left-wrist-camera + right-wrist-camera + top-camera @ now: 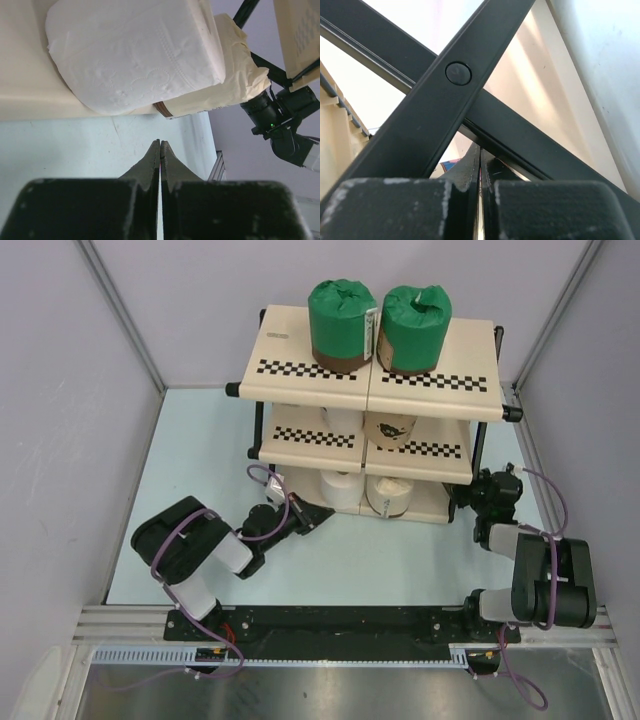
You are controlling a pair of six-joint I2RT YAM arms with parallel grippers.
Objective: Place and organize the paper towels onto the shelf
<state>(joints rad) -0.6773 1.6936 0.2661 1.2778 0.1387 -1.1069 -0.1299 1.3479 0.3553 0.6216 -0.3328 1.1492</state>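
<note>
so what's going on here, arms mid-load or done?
The shelf holds all six paper towels: two green on the top tier, two pale ones in the middle, and a bare white roll beside a tan-wrapped roll on the bottom. Neither arm holds anything. The left tool is shut, just in front of the bottom tier. The right tool is shut at the shelf's black side frame.
</note>
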